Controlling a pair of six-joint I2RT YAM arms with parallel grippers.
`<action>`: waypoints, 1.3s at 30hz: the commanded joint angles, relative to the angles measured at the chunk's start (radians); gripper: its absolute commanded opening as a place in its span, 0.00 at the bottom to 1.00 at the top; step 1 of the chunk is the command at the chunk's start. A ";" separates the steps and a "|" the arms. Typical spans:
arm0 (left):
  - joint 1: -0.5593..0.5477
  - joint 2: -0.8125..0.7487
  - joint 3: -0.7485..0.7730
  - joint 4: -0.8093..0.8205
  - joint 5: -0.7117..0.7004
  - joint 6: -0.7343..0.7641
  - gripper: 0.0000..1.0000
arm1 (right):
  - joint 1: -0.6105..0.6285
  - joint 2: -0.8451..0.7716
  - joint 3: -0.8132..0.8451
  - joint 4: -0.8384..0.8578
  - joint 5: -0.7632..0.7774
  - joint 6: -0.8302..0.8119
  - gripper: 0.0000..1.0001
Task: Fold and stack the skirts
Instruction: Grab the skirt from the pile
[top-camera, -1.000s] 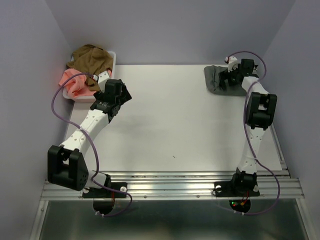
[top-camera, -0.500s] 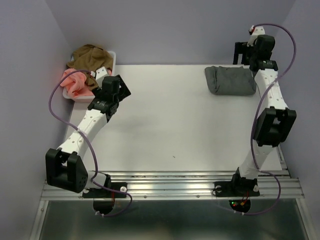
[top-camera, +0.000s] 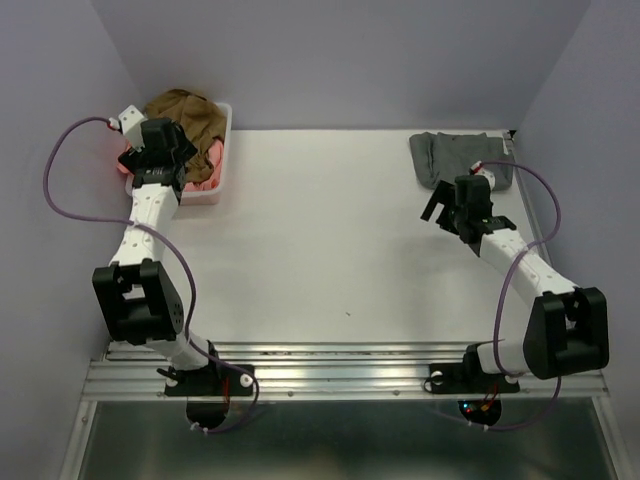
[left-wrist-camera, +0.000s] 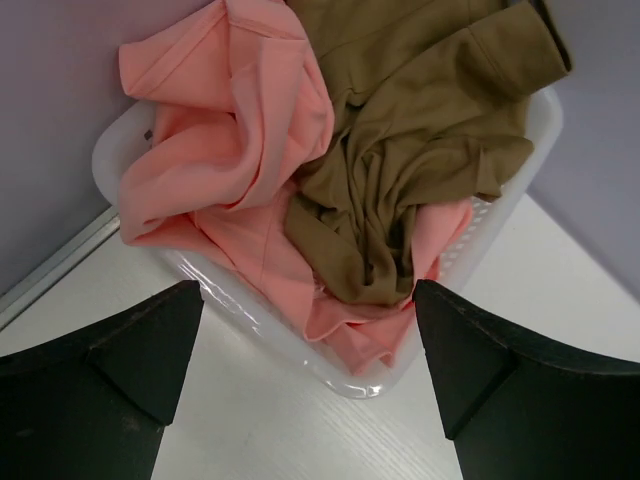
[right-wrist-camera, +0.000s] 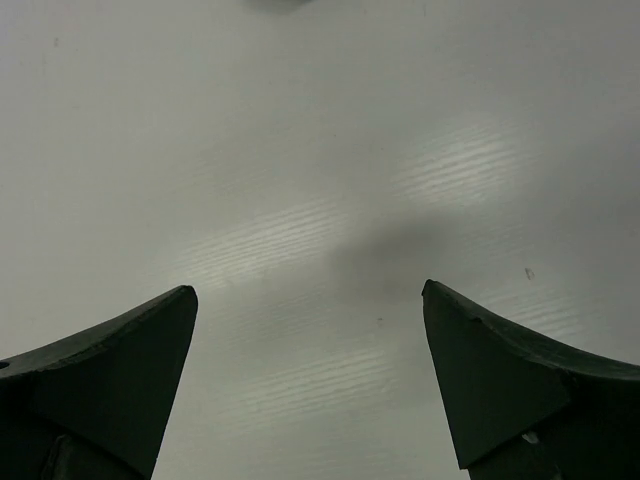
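Salmon skirt (left-wrist-camera: 225, 150), beyond spread left fingers (left-wrist-camera: 110, 370)

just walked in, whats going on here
Two robot arms are folding and stacking skirts. A grey skirt lies folded at the table's far right. The salmon-pink skirt and olive-brown skirt sit crumpled in the white basket, where the left arm hovers, jaws open and empty. The right arm's open jaws point at the table, empty.

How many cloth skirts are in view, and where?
3. The folded grey cloth skirt lies on the white table at far right; the salmon-pink cloth skirt and the olive-brown cloth skirt sit bunched in the white plastic mesh basket at far left. Others may be buried underneath.
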 joint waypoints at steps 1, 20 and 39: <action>0.028 0.078 0.113 -0.071 -0.085 0.066 0.99 | -0.008 -0.075 0.015 0.029 0.027 0.027 1.00; 0.168 0.615 0.631 -0.183 0.070 0.251 0.80 | -0.008 0.028 0.073 -0.064 0.015 -0.110 1.00; 0.171 0.253 0.830 -0.120 0.188 0.256 0.00 | -0.008 -0.032 0.033 -0.059 -0.070 -0.131 1.00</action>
